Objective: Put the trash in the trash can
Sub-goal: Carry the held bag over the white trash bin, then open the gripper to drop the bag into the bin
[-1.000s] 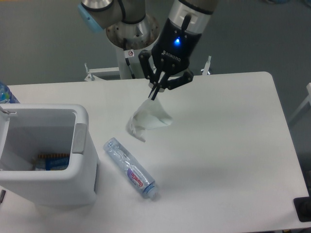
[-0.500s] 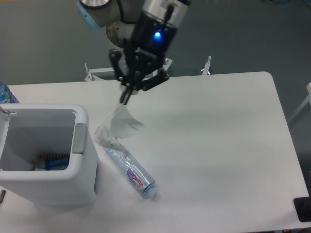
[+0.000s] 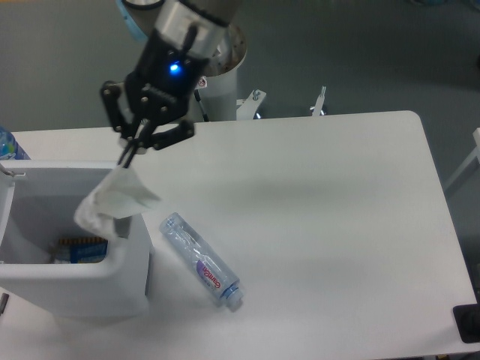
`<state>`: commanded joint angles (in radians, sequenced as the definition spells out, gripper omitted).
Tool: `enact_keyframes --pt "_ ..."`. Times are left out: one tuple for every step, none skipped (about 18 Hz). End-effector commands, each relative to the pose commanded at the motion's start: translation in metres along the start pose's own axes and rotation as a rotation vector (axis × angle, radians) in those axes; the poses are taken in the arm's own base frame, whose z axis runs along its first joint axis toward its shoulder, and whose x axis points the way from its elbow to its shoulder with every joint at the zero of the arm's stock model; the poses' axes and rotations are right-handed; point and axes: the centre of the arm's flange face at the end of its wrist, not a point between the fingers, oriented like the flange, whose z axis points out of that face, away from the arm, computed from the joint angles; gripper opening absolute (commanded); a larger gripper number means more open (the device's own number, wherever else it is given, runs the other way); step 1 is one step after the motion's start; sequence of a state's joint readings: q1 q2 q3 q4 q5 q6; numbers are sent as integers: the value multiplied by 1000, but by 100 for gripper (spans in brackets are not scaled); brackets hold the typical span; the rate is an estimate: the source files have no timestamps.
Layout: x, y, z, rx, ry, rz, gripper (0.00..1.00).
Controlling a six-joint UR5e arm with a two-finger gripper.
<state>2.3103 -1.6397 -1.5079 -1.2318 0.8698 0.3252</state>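
the single fixed camera view looks down on one white table (image 3: 337, 225) with one arm reaching in from the top left. its one gripper (image 3: 129, 155) has its two black fingers pinched together on the top corner of one crumpled whitish wrapper (image 3: 112, 201), which hangs below the fingertips. the wrapper dangles over the right-hand rim of the one trash can (image 3: 90, 281), a tall white bin at the left edge of the table, and its lower part covers the upper stretch of that right wall, so the grey handle patch cannot be made out here. whether the wrapper touches the rim or hangs just clear of it cannot be told. down inside the bin, near its floor, something blue and brownish (image 3: 79, 250) shows, too small to name or count. one flattened clear plastic bottle (image 3: 201, 260) with a purple-and-white label lies on its side on the tabletop, just right of the bin and apart from it, its cap end pointing toward the lower right. at the far left edge, behind the bin, the top of one blue-tinted bottle (image 3: 9, 146) is partly in view.
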Motion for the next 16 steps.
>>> enact_keyframes --pt "4 0 7 -11 8 6 0" --pt "8 0 9 -14 12 13 0" --pt "11 0 10 -15 16 17 0" --pt "15 1 13 -20 20 24 0" --pt "18 1 18 -26 26 36 18" --pt "16 1 21 -25 26 49 51" --pt "15 -2 23 -15 24 65 78" --pt "14 -4 24 2 19 72 100" --pt "17 -4 25 8 19 76 100" --pt "17 -4 26 7 18 76 100" --pt "18 -4 26 8 19 78 100" --pt "18 -5 25 9 19 79 100" --pt "19 -5 24 10 19 79 100" --pt "18 -4 25 9 17 76 100" --pt "18 -5 24 10 17 76 100" --pt "18 -5 25 9 19 75 100"
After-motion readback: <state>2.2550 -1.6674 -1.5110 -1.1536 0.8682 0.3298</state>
